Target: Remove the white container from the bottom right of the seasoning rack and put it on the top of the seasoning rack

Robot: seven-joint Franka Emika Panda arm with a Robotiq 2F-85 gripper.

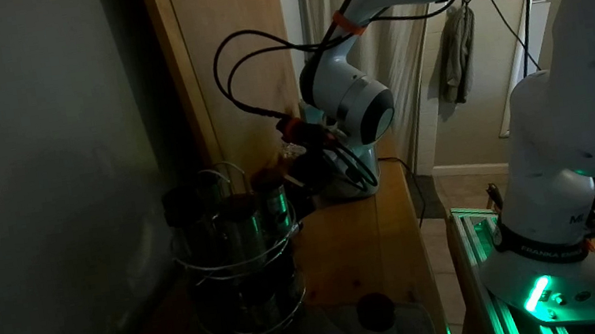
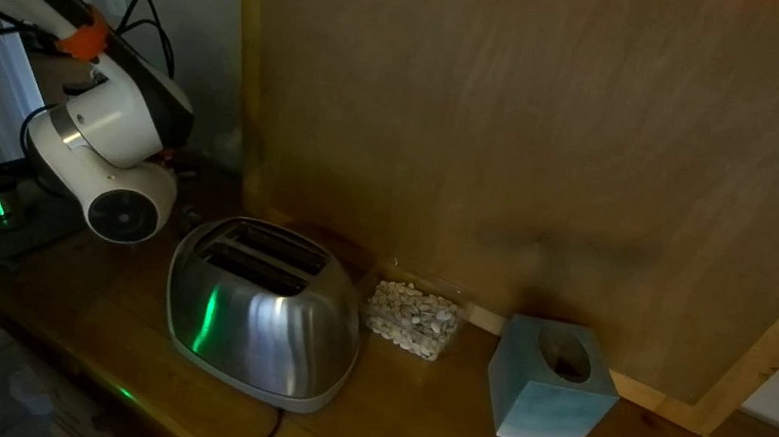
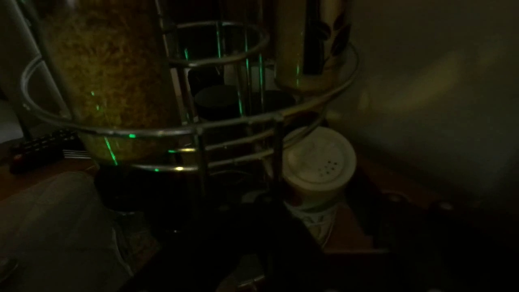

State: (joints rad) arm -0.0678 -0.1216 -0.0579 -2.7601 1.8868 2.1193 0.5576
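Note:
The seasoning rack (image 1: 255,261), a two-tier round wire stand holding jars, is at the table's far side by the wall in an exterior view. Its shiny ring (image 3: 239,121) crosses the wrist view. Low at the ring's right shows the white container (image 3: 318,160), its round lid pierced with small holes. Dark fingers flank the container's body below the lid, and my gripper (image 3: 314,196) is shut on it. The container looks slightly tilted in the wrist view. In an exterior view the gripper (image 1: 301,190) is a dark shape behind the rack; the container is hidden there.
A tall grain-filled jar (image 3: 109,81) stands in the upper tier, with a patterned jar (image 3: 314,44) right of it. The wall (image 3: 438,97) is close on the right. A dark-lidded jar (image 1: 377,319) stands on a mat. A toaster (image 2: 259,330) is further along the counter.

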